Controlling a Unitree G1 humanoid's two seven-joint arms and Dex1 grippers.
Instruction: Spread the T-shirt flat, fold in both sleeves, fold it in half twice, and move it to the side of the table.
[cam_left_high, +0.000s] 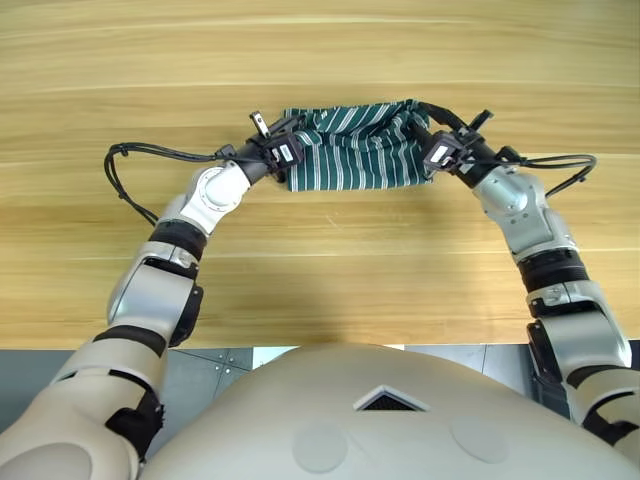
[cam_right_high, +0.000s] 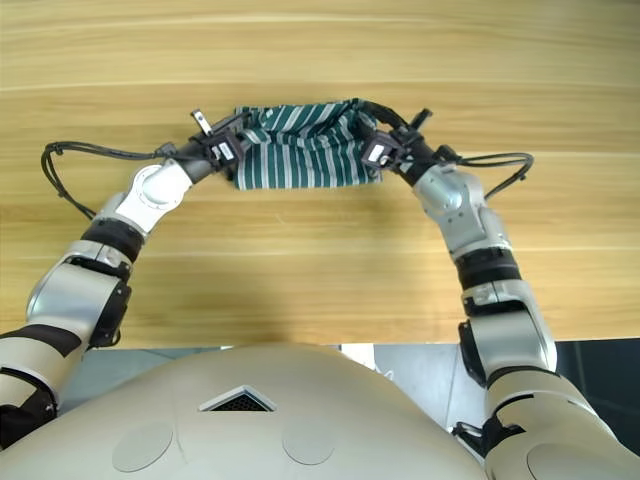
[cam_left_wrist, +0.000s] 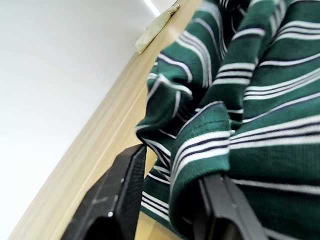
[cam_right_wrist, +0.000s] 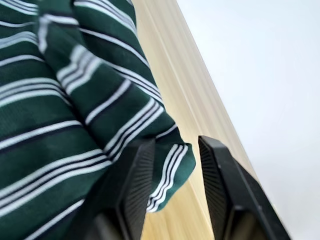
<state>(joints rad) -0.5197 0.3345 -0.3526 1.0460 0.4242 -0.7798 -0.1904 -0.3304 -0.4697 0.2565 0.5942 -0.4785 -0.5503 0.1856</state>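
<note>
A wooden table (cam_left_high: 320, 60) of pale, long-grained boards spans the whole scene from left to right. On its middle part, somewhat toward the far side, is the T-shirt (cam_left_high: 355, 148), dark green with thin white and dark stripes, gathered into a short, wide band that runs left to right, its far edge bunched and rumpled, its near edge fairly straight. Whether the band rests on the wood or hangs just above it cannot be told.

The left gripper (cam_left_wrist: 170, 200) meets the band's left end: its two black fingers (cam_left_wrist: 125, 190) stand a moderate way apart, with a thick fold of striped cloth loose between them. The right gripper (cam_right_wrist: 175, 185) meets the band's right end: its ribbed fingers (cam_right_wrist: 220, 190) stand narrowly apart, with a striped hem corner loose between them.

A black cable (cam_left_high: 125, 170) loops over the table outward of the left wrist; a second cable (cam_left_high: 560, 165) loops outward of the right wrist.
</note>
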